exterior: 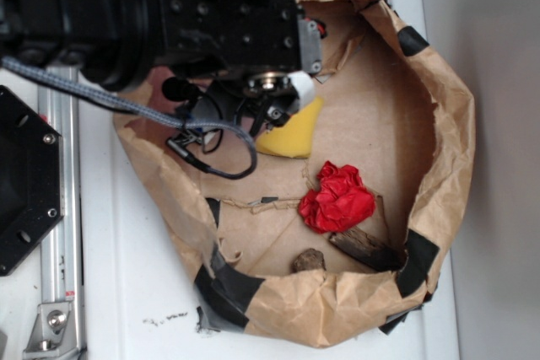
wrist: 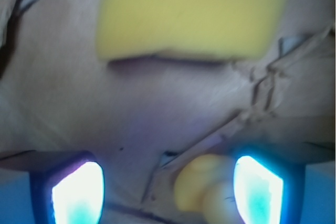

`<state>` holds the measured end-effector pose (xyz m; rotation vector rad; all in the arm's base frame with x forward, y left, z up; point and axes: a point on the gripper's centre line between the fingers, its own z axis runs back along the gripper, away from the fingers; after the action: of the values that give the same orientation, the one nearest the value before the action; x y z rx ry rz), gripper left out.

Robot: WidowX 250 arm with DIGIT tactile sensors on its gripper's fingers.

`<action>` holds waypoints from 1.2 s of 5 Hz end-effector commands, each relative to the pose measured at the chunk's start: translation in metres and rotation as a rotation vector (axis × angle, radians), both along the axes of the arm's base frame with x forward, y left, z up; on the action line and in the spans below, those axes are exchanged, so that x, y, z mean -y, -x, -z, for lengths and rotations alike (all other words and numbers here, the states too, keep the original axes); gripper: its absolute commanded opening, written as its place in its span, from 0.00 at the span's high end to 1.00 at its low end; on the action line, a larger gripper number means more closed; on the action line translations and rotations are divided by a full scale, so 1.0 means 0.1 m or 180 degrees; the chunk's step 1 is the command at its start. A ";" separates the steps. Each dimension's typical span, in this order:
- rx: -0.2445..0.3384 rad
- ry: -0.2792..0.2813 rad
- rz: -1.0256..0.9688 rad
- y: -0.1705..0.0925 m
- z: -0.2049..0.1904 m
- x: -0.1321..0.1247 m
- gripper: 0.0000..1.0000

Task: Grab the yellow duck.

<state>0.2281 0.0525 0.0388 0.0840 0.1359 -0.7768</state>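
Note:
In the wrist view the small yellow duck lies on the brown paper floor between my fingers, close against the right fingertip and far from the left one. My gripper is open, with a wide gap on the duck's left. The pale-yellow sponge lies further ahead, blurred. In the exterior view my gripper is low inside the paper-lined basket, beside the sponge, and the arm hides the duck.
The brown paper bag wall, patched with black tape, rings the workspace. A crumpled red paper ball, a dark wood piece and a small brown lump lie near the front wall. A cable loops beneath the arm.

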 end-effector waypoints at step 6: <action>0.0049 0.0239 0.0191 0.09 -0.25 0.13 0.00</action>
<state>0.2119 0.0473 0.0562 -0.0012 0.1244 -0.8272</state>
